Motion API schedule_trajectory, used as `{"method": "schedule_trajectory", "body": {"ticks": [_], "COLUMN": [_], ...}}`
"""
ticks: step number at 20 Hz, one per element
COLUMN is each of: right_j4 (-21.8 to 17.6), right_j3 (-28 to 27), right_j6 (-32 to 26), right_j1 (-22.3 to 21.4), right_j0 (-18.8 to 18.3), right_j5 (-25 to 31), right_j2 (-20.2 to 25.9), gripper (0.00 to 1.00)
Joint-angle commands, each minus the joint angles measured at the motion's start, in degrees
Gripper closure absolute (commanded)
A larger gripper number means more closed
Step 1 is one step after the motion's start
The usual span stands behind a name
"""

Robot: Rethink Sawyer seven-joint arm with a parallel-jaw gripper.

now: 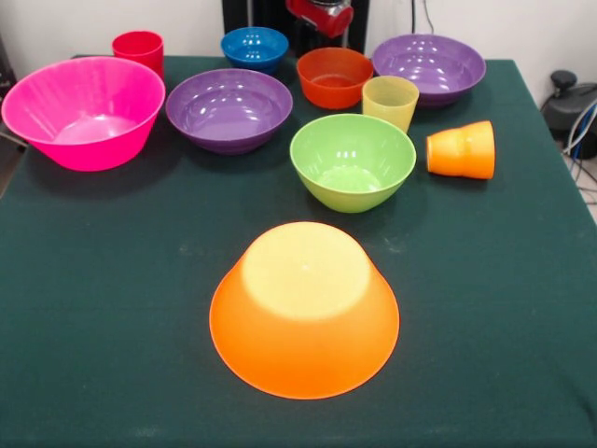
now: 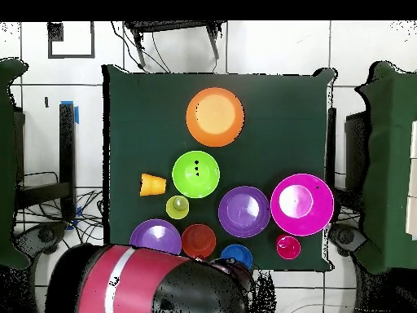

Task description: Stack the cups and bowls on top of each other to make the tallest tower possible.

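Dark green cloth covers the table (image 1: 522,308), and from my remote seat I see all ten pieces spread singly across it, none stacked. Closest to the front camera, the big orange bowl (image 1: 304,313) sits upside down, its flat base facing up. Every other bowl stands upright and looks empty. The green bowl (image 1: 353,161) is behind it, near the middle. Along the far side I see the big pink bowl (image 1: 84,112) at the picture's left, a purple bowl (image 1: 229,109) beside it, the small orange-red bowl (image 1: 334,77), and the second purple bowl (image 1: 429,67) toward the right. The small blue bowl (image 1: 255,48) sits near the far edge.

The red cup (image 1: 138,49) stands upright behind the pink bowl. The pale yellow cup (image 1: 390,101) stands upright between the orange-red bowl and the green one. The orange cup (image 1: 462,149) lies on its side, right of the green bowl.

Only a red part of the arm (image 1: 321,15) shows at the top edge; I cannot tell how the fingers stand.
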Motion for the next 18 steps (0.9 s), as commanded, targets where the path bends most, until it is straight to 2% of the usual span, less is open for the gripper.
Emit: {"method": "schedule_trajectory", "body": {"ticks": [1,10,18], "right_j4": [-3.25,-3.00,-5.11], "right_j3": [-6.36,-7.29,-5.67], "right_j6": [-2.88,-3.11,-6.96], "right_j1": [-1.91,-3.64,-5.77], "right_j0": [-3.77,-5.09,-10.97], "right_j5": [6.37,8.59,17.18], "right_j2": [12.70,13.90,18.86], "gripper": [0.00,0.00,0.00]}}
